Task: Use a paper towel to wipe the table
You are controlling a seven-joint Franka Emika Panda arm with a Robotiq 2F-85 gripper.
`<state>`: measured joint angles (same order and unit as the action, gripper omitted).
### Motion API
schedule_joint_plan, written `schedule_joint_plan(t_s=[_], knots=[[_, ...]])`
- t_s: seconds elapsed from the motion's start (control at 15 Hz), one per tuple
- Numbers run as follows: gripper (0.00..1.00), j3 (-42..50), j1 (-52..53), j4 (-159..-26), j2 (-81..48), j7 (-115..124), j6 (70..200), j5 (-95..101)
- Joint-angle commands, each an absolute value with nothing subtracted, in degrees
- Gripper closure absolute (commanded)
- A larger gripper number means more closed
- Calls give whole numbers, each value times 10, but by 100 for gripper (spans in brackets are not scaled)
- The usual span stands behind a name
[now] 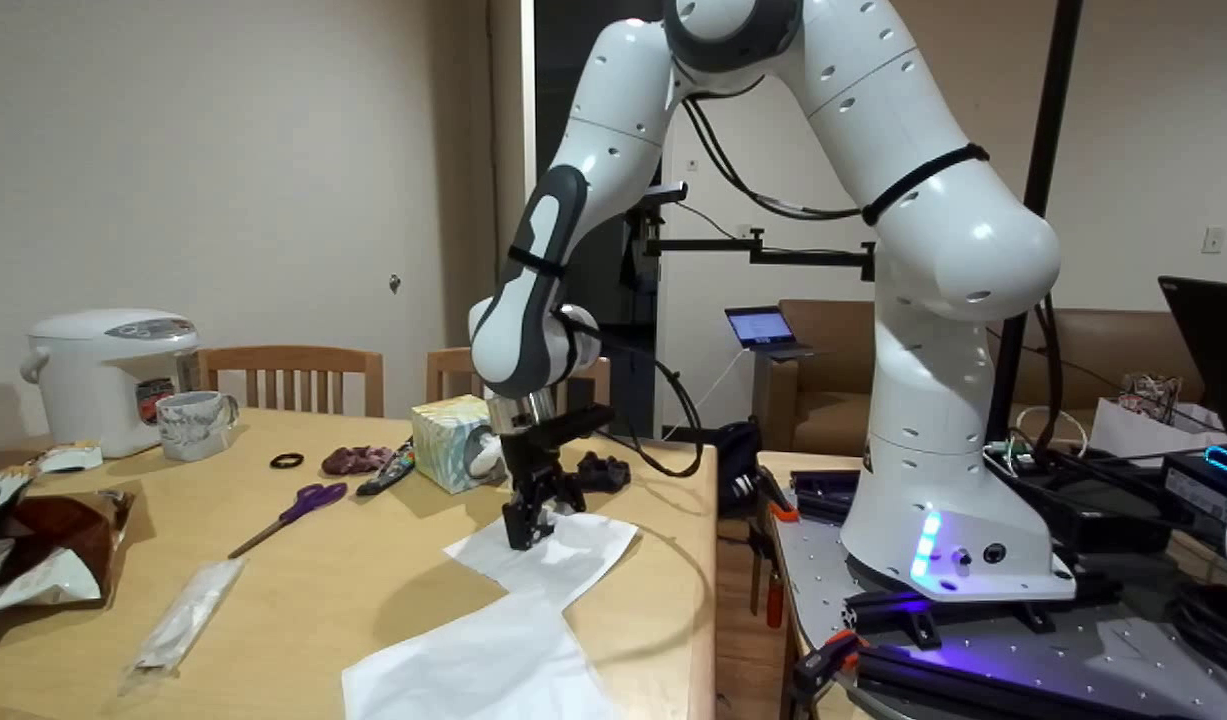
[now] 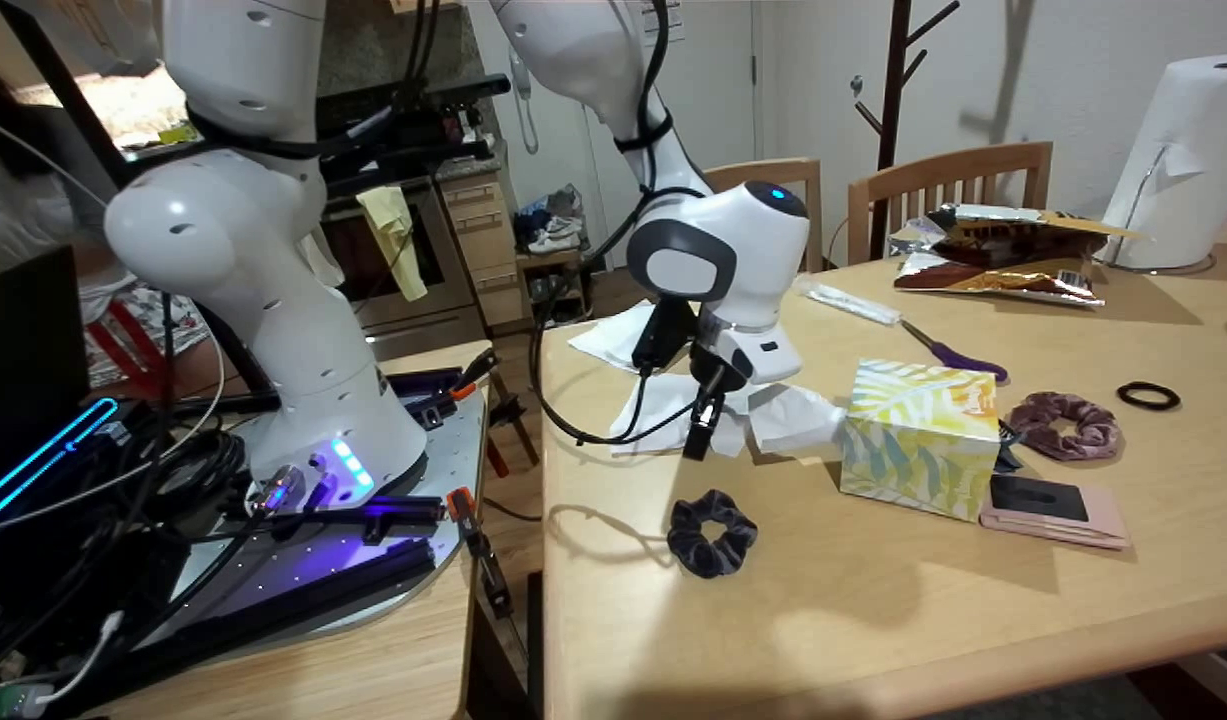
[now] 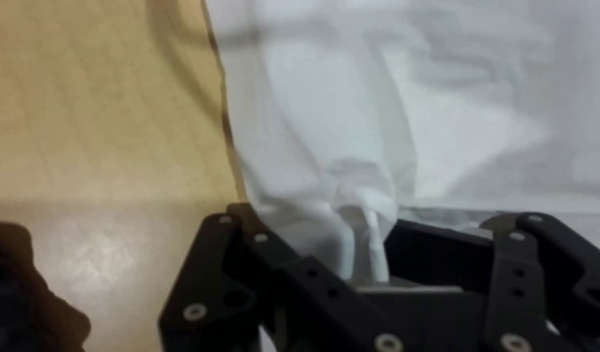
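1. Claw (image 1: 547, 520): pinching a bunched fold of the paper towel (image 1: 563, 565).
2. Towel otherwise spread on the table (image 1: 313, 600), edge meeting another white sheet (image 1: 478, 665).
3. Dark scrunchie (image 2: 714, 563), tissue box (image 2: 918, 440) near claw.

Exterior views face the table (image 1: 358, 560) from opposite sides

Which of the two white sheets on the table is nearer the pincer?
The paper towel, puckered at the pincer and farther back in an exterior view. The other white sheet lies apart from the pincer, running off that view's bottom edge.
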<state>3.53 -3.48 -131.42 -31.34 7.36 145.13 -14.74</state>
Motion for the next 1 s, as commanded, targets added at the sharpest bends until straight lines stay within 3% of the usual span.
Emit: schedule_joint_plan(t_s=[0.0,0.53,0.93], knots=[[100,12,-63,-1401,-279,63,1513,-194],[100,-8,-91,-1482,-201,54,1598,-239],[100,-26,-110,-1490,-194,25,1585,-260]])
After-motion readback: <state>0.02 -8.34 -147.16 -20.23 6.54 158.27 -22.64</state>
